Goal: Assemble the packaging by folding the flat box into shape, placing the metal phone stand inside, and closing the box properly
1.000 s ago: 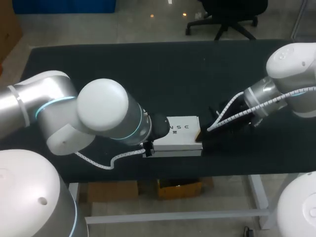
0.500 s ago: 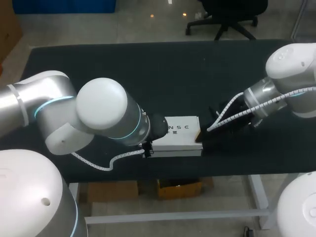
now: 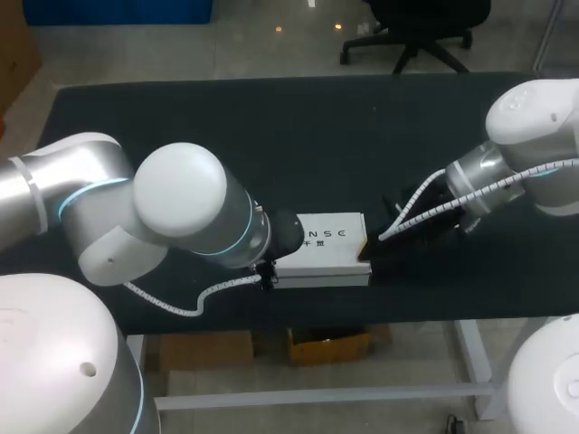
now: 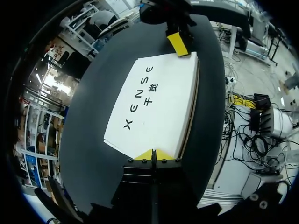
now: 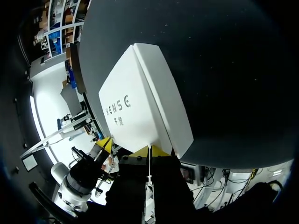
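The white box point(image 3: 330, 244) lies flat and closed on the black table point(image 3: 271, 127), near the front edge, printed face up. My left gripper point(image 3: 270, 269) is at its left end; in the left wrist view its shut yellow tips point(image 4: 153, 154) meet the near edge of the box point(image 4: 154, 100). My right gripper point(image 3: 367, 250) is at the box's right end, tips shut point(image 5: 148, 150) against the end of the box point(image 5: 140, 105). Each wrist view shows the other gripper's yellow tip at the far end. No metal phone stand is in view.
The black table stretches wide behind and to both sides of the box. Its front edge point(image 3: 362, 312) runs close below the box and both grippers. My left arm's large elbow point(image 3: 181, 203) hangs over the table left of the box.
My left arm's elbow has drifted a little to the left and down. The box and my right arm have not moved.
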You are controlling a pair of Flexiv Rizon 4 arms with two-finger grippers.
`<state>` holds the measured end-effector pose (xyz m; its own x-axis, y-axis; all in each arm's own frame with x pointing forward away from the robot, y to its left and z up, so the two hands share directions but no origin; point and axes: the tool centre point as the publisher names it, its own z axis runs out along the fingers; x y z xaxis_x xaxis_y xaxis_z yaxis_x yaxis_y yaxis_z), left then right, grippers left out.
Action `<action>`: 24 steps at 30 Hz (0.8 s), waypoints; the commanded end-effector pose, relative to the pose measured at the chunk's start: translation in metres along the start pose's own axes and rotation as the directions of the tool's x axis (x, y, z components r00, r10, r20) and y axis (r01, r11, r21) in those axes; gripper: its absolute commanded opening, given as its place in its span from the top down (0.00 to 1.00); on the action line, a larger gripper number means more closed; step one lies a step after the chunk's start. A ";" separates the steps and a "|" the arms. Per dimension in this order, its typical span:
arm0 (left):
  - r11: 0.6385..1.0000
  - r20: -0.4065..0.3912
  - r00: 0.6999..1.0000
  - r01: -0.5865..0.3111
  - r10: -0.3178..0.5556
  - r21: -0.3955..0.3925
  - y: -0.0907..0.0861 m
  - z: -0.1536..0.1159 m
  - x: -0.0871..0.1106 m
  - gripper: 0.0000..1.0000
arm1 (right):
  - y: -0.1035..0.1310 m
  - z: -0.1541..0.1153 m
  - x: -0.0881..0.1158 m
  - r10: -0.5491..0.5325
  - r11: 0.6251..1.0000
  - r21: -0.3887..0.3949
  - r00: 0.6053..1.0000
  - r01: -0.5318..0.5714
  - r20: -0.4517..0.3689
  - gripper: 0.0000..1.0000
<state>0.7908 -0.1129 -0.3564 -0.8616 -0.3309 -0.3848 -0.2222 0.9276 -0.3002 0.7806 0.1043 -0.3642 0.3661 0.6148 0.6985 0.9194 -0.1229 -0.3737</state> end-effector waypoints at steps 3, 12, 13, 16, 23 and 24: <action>1.000 -0.007 1.000 0.002 -0.002 -0.001 0.001 0.008 0.003 1.00 | 0.004 0.004 -0.006 0.013 1.000 0.005 1.000 -0.013 -0.003 1.00; 1.000 -0.026 0.999 0.018 -0.019 -0.016 0.004 0.018 0.006 1.00 | 0.008 0.011 -0.017 0.046 0.999 0.015 0.999 -0.046 -0.010 1.00; 1.000 -0.027 0.999 0.020 -0.020 -0.019 0.005 0.020 0.006 1.00 | 0.008 0.011 -0.017 0.048 0.999 0.016 0.999 -0.048 -0.010 1.00; 0.999 -0.029 0.999 0.023 -0.024 -0.023 0.005 0.021 0.007 1.00 | 0.009 0.012 -0.018 0.052 0.998 0.018 0.999 -0.052 -0.010 1.00; 0.999 -0.015 0.999 0.033 -0.033 -0.008 0.006 0.012 0.007 1.00 | 0.003 0.007 -0.011 0.026 1.000 0.003 1.000 -0.026 -0.014 1.00; 0.999 -0.010 0.999 0.033 -0.033 -0.004 0.005 0.009 0.006 1.00 | 0.001 0.006 -0.008 0.017 1.000 -0.004 1.000 -0.017 -0.015 1.00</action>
<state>0.7938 -0.1135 -0.3706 -0.8649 -0.3553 -0.3547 -0.2521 0.9183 -0.3051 0.7802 0.1031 -0.3778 0.3898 0.6022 0.6967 0.9093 -0.1317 -0.3948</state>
